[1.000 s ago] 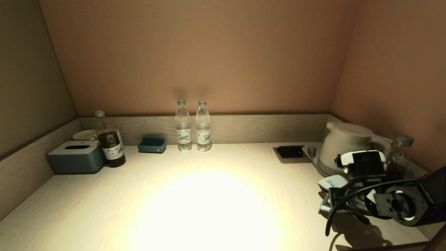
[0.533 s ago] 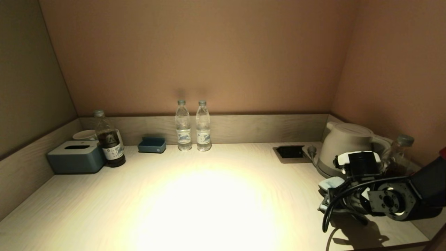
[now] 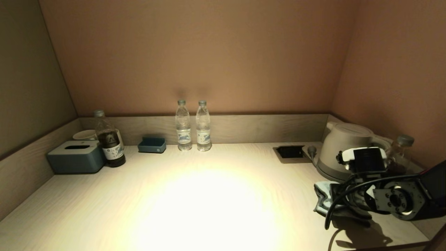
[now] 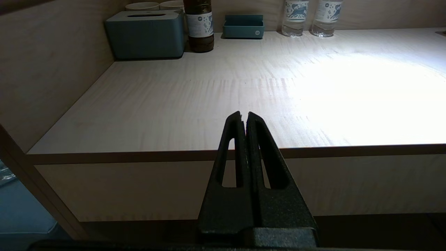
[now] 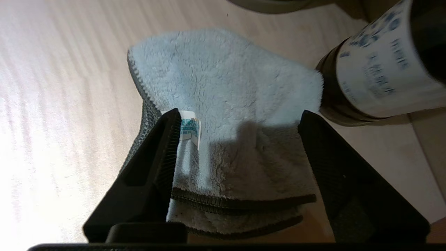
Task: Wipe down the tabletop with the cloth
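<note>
The pale blue-green cloth (image 5: 223,90) lies folded on the wood-grain tabletop (image 3: 209,195) at the right, in front of the kettle; it also shows in the head view (image 3: 321,197). My right gripper (image 5: 240,113) is open just over it, one finger on each side of the cloth. The left finger sits by the white tag (image 5: 191,129). My left gripper (image 4: 244,114) is shut and empty. It is parked low in front of the counter's front edge and is out of the head view.
A white kettle (image 3: 343,146) and a dark labelled bottle (image 5: 376,76) stand right beside the cloth. The black socket recess (image 3: 290,151) is left of the kettle. Two water bottles (image 3: 193,127), a small blue tray (image 3: 152,144), a dark bottle (image 3: 109,141) and a tissue box (image 3: 76,157) line the back and left.
My right wrist has shifted slightly back and up. The cloth, bunched higher by the gripper before, now lies lower and a little further left on the tabletop.
</note>
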`<state>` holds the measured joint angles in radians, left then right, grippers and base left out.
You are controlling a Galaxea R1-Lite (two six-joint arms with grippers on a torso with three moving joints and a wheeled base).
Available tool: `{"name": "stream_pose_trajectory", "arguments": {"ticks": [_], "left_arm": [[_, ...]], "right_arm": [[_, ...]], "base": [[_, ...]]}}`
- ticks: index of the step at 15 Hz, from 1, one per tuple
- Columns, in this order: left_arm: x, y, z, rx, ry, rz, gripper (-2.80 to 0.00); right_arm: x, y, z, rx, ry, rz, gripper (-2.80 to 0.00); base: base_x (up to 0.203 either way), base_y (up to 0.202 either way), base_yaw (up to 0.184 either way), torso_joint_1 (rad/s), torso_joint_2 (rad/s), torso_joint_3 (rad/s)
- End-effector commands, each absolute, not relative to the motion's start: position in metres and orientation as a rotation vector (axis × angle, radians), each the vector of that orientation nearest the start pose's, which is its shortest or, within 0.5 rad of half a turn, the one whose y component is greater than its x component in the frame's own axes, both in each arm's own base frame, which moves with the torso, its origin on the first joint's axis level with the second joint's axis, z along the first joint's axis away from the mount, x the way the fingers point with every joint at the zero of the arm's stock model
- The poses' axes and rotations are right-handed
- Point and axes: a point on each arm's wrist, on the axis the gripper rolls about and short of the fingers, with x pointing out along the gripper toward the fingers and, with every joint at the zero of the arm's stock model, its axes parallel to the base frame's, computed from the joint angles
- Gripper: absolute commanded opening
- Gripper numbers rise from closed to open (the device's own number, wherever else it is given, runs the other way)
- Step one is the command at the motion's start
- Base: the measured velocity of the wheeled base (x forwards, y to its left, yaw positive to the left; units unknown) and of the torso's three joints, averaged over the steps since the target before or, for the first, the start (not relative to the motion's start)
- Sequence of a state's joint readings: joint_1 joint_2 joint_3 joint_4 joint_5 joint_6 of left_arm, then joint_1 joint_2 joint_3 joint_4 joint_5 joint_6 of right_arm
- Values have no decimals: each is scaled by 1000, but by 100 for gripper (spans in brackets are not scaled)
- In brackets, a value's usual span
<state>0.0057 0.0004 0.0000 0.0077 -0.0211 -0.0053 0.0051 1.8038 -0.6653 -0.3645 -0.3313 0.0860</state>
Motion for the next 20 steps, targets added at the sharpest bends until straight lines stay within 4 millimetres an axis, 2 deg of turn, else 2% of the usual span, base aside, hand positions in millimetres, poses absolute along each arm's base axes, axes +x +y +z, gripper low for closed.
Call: {"name": "stream_pose_trajectory", "arguments": {"ticks": [1, 5, 8, 9, 16, 20], "left_arm": [[-23, -1, 75, -6, 8, -15, -280], [-23, -1, 75, -6, 8, -15, -280], [-23, -1, 75, -6, 8, -15, -280], [-23, -1, 75, -6, 8, -15, -280], [-23, -1, 75, -6, 8, -15, -280], [-23, -1, 75, -6, 8, -15, -280]], "right_arm": [[276, -5, 112, -42, 688, -338, 0], [240, 13, 171, -36, 471, -256, 0], [216, 26, 192, -41, 383, -155, 0], [210, 28, 196, -33, 362, -115, -280], [187, 26, 210, -30, 289, -21, -280], [160, 22, 221, -21, 210, -18, -280]], "base": [[0, 0, 0, 0, 0, 0], [0, 0, 0, 0, 0, 0], [0, 0, 0, 0, 0, 0], [0, 0, 0, 0, 0, 0], [0, 0, 0, 0, 0, 0], [0, 0, 0, 0, 0, 0]]}}
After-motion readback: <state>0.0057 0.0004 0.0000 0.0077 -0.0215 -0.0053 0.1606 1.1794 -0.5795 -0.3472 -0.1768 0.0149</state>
